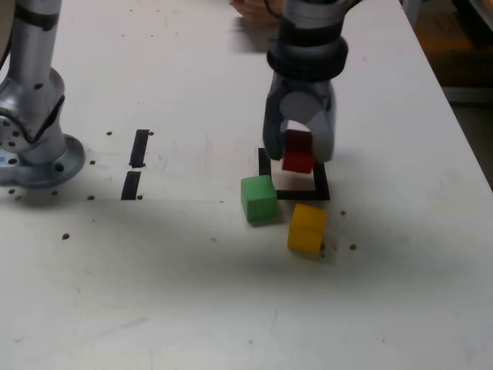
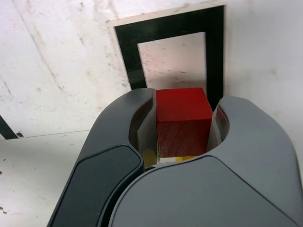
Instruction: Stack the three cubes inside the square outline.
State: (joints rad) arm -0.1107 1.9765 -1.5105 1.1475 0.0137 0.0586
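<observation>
**Red cube held over the outline**

We see the arm reach down from the top of the exterior view, its wrist nearly vertical and the pincer [image 1: 299, 150] pointing at the tabletop [image 1: 154, 293]. The pincer pinches the red cube [image 1: 297, 159] between its two dark jaws; in the wrist view the cube [image 2: 183, 120] sits squarely between them, both inner faces pressed to its sides. The cube is over the square outline [image 1: 320, 191], whose black frame and white centre [image 2: 174, 61] show just beyond the jaws in the wrist view. The cube hangs a little above the surface.

The green cube [image 1: 259, 199] rests on the tabletop just outside the outline's near corner, on the exterior view's left. The yellow cube [image 1: 307, 228] lies near it, nearer the camera and slightly tilted. The arm's base [image 1: 35, 131] stands at the exterior view's left, with two short black strips [image 1: 135, 163] between it and the outline.
</observation>
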